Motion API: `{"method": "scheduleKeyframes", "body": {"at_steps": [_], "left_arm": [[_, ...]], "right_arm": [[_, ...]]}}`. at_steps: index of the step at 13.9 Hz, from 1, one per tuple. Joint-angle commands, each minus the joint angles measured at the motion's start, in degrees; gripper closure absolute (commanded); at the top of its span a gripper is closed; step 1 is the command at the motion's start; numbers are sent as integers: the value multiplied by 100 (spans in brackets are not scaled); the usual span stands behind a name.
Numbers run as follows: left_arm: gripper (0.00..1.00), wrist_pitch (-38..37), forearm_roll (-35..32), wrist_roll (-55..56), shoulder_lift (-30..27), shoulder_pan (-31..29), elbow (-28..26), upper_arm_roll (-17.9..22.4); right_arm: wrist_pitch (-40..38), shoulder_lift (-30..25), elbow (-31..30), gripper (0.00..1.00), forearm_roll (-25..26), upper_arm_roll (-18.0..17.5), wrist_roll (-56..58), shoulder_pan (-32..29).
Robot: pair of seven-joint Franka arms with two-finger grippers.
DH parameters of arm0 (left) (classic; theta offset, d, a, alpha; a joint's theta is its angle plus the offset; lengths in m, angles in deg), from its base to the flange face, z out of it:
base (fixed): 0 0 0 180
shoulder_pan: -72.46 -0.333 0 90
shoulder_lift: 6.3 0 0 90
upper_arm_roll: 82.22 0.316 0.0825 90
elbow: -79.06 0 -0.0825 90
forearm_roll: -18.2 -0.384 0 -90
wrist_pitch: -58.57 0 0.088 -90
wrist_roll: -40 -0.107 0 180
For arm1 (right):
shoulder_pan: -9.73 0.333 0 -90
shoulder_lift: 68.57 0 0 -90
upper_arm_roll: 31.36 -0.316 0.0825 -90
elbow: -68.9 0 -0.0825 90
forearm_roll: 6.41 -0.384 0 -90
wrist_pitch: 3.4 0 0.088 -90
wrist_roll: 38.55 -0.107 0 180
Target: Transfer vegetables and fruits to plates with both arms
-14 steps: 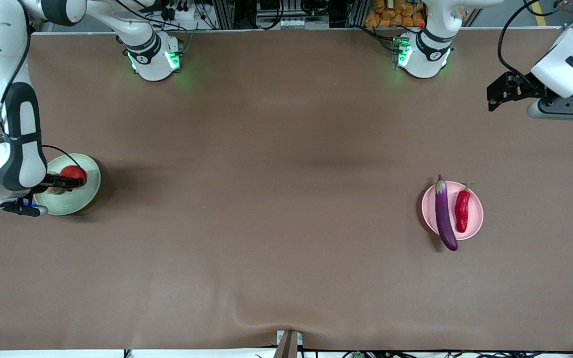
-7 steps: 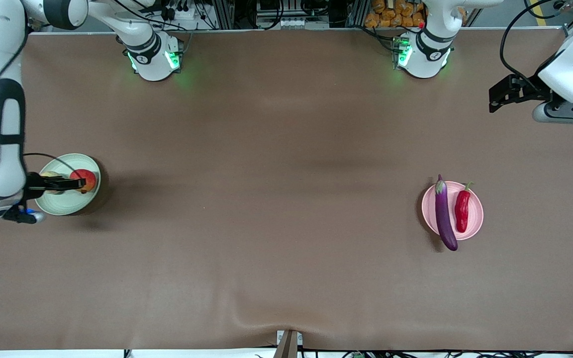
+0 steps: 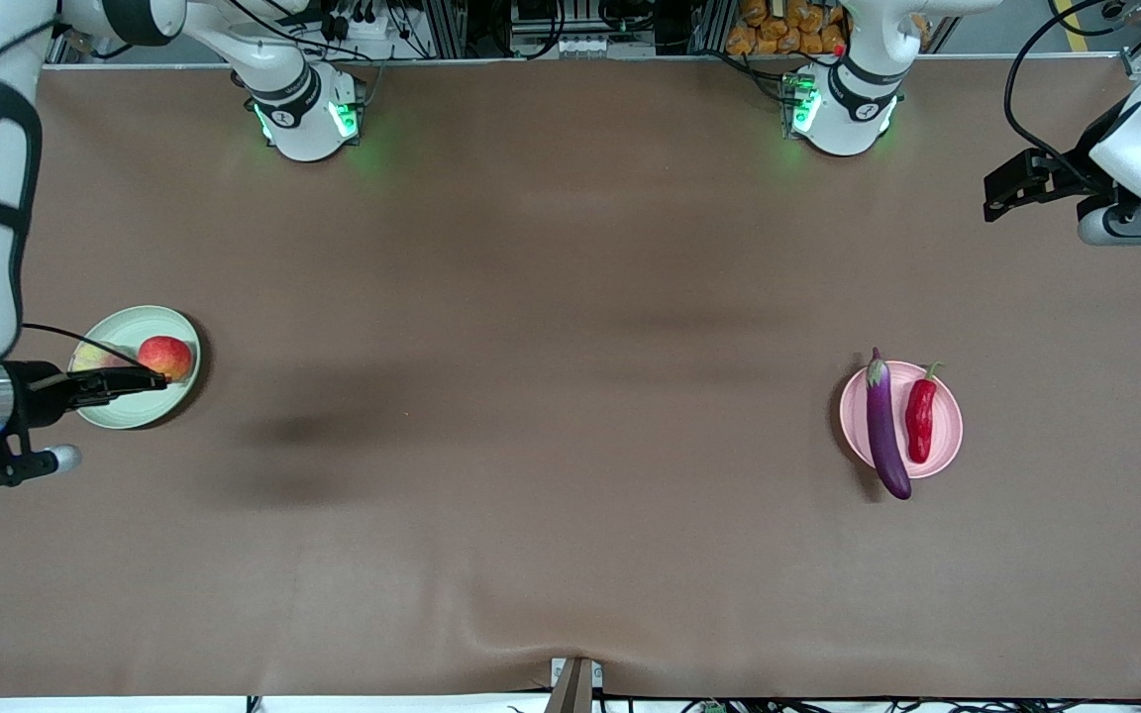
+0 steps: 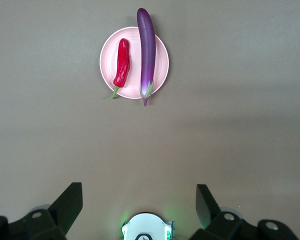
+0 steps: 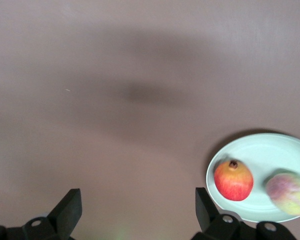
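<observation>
Brown matte table (image 3: pixel 570 396) across the front view. Pale green plate (image 3: pixel 130 411) at the right arm's end now carries both fruits: red-orange pomegranate (image 3: pixel 165 356) and the paler peach (image 3: pixel 95 355) beside it. A second ago the right gripper (image 3: pixel 150 381) was down on the pomegranate over this plate; now it has let go and pulled up and off toward the table edge, its black fingers only crossing the plate's middle in this view, holding nothing. Pale pink plate (image 3: pixel 949 436) at the left arm's end holds the purple eggplant (image 3: pixel 883 426), tip overhanging the nearer rim, and the red chili (image 3: pixel 920 418) just beside it, unchanged over the last second. Left gripper (image 3: pixel 1001 193) is up high over the table's end, keeping still, waiting. Left wrist view: fingers spread apart, empty, pink plate (image 4: pixel 160 75) with chili (image 4: pixel 122 62) and eggplant (image 4: pixel 146 47) well below. Right wrist view: fingers wide apart, empty; green plate (image 5: pixel 260 150) with pomegranate (image 5: pixel 233 180) resting crown up and peach (image 5: pixel 289 193) apart from it, blurred. Judgement: all four items plated, the release was the last placement, task looks essentially done; only retreat remains.
</observation>
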Motion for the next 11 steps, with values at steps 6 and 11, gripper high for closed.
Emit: {"method": "scheduleKeyframes", "body": {"at_steps": [6,11], "left_arm": [[0,-72,13,56,97,-15,240,-37],[0,-81,100,73,36,-32,249,-37]], "right_arm": [[-1436,-1486,339,0,992,-1008,-1814,-332],[-1220,-2724,-755,0,1938,-2320,-2450,-886]]}}
